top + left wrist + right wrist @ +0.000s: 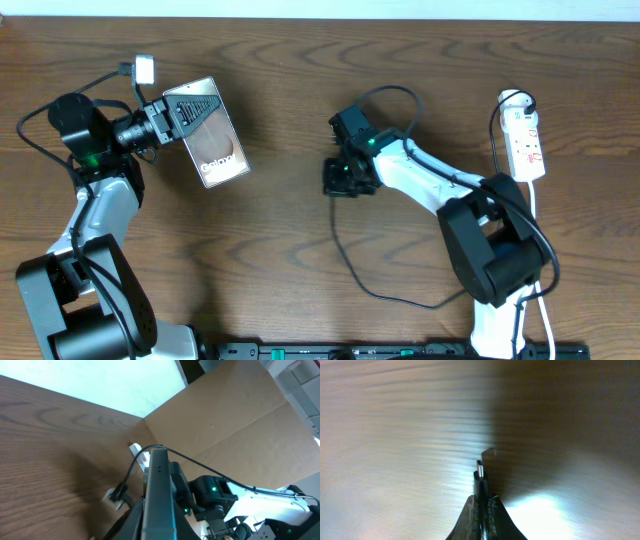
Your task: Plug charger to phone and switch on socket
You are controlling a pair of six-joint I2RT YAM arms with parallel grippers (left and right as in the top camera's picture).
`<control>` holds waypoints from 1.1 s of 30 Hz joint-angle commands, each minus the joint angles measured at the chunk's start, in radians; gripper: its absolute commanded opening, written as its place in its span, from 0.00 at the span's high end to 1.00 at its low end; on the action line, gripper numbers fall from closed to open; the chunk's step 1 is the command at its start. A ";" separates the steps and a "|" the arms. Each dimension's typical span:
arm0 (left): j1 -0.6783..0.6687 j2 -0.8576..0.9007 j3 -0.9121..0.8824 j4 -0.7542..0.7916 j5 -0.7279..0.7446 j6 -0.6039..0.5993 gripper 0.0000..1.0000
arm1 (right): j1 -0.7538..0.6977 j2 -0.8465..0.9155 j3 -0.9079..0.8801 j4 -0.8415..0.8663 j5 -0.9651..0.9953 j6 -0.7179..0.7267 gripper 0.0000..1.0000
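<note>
Gripping seen on both sides. Phone (pixel 222 152) at 10 o'clock in the overhead view: bronze-brown slab, dark round patch, white lettering reading "Galaxy", the rest illegible. Left hand (pixel 188 110) pinches its far end. Charger (pixel 480 474): thin black cable, small plug tip pinched in the pressed-together right hand (pixel 482 502) near centre, poking out over the worktop (pixel 290 60). Socket (pixel 527 145) at 2 o'clock, white, red marks, well apart from both hands.
</note>
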 commanded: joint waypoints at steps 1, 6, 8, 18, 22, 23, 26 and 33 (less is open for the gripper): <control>0.002 -0.004 -0.006 0.006 0.031 -0.002 0.92 | 0.002 0.021 -0.008 0.071 -0.492 -0.307 0.99; 0.002 -0.004 -0.006 0.006 0.035 -0.002 0.93 | 0.003 0.021 -0.008 0.121 -0.708 -0.480 0.99; 0.002 -0.004 -0.006 0.006 0.035 -0.002 0.93 | 0.003 0.021 -0.008 0.121 -0.769 -0.550 0.99; 0.002 -0.004 -0.006 0.006 0.035 -0.002 0.93 | 0.003 0.021 -0.008 0.134 -0.959 -0.761 0.99; 0.001 -0.004 -0.006 0.006 0.035 -0.002 0.92 | 0.003 0.021 -0.008 0.192 -1.045 -0.766 0.99; 0.001 -0.004 -0.006 0.006 0.035 -0.002 0.93 | 0.003 0.021 -0.008 0.209 -1.059 -0.758 0.99; 0.001 -0.004 -0.006 0.006 0.034 -0.002 0.93 | 0.003 0.021 -0.008 0.251 -1.101 -0.739 0.99; 0.001 -0.004 -0.006 0.006 0.019 -0.003 0.93 | 0.003 0.021 -0.008 0.343 -1.134 -0.657 0.99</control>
